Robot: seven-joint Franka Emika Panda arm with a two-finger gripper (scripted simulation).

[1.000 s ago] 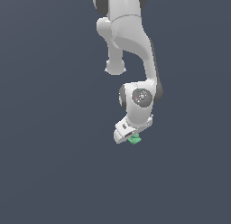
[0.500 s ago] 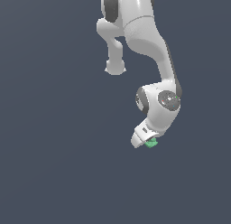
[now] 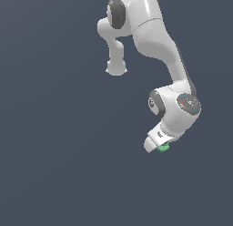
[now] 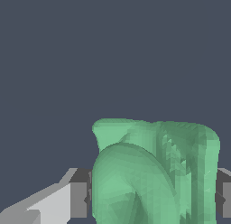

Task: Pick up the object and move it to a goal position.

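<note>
The green lumpy object [image 3: 163, 148] sits pinched between the two fingers of the hand [image 3: 158, 147], low on the exterior view's right, at the tip of the white arm [image 3: 154, 33]. In the wrist view the object [image 4: 153, 173] fills the gap between the dark finger pads [image 4: 81, 198], touching them on both sides, so the hand is clamped on it rather than spread. No worktop surface shows anywhere around it, only flat grey, so it looks carried in the air. No goal marker shows, so I cannot tell how far it has to go. To carry it well, I would keep the squeeze steady and move smoothly, since the piece is bulky and uneven and could twist between the pads. Its shape looks stubby and rounded; I cannot tell a clear long axis or which way it points.
</note>
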